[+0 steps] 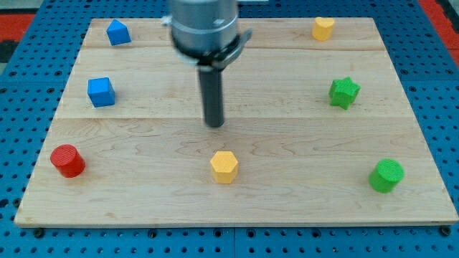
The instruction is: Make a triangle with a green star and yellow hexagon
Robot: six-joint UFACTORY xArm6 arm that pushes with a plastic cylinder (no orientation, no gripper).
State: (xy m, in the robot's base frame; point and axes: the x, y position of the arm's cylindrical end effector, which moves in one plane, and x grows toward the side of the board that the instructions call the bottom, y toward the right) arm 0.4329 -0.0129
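- The desk (143,208) is a pale wooden board lying on a blue pegboard (29,236).
- My tip (214,125) stands a little above the middle of the desk, touching no block.
- The tool is a plain dark rod hanging from a grey housing (203,25); it has no jaws, so it neither spreads nor pinches anything.
- The yellow hexagon (224,166) lies near the tip, at about 5 o'clock from it, with bare wood between them.
- The green star (344,92) lies well apart from the tip, at about 2 to 3 o'clock, toward the view's right.
- A second yellow block (323,28) sits near the view's top, at 11 o'clock from the star; its shape is hard to make out, perhaps a pentagon.
- A green cylinder (386,175) stands at 5 o'clock from the star, near the desk's lower right corner.
- A blue cube (101,92) lies well apart at 9 to 10 o'clock from the tip.
- Another blue block (118,32), with a peaked top, sits at 12 to 1 o'clock from the cube, near the upper left corner.
- A red cylinder (67,160) stands at 7 o'clock from the cube, near the desk's left edge.
- All blocks sit apart from one another.
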